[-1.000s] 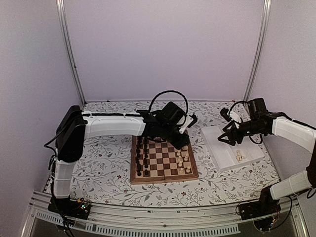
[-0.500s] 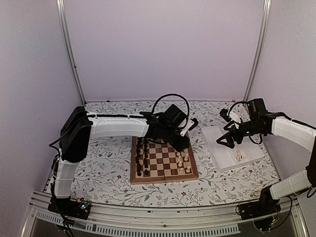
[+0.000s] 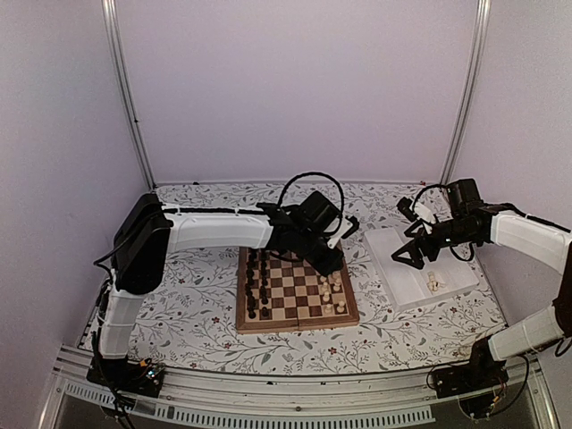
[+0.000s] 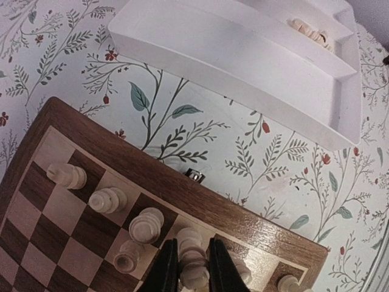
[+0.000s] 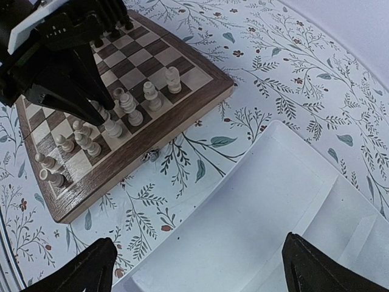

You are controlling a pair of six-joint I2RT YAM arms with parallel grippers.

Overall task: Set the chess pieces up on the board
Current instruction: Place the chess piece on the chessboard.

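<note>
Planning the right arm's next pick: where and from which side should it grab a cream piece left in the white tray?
Pinch one of the cream pieces across its slim body, coming straight down: they seem to lie clustered in a walled compartment of the white tray, so a sideways approach looks blocked.

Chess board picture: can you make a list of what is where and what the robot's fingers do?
board: wooden, checkered
dark pieces: lined along its left side
pale pieces: several on its right side
tray: white, right of board, few loose pieces inside
left fingers: shut on one pale piece near the board's right edge
right fingers: wide open, empty, above the tray
</note>
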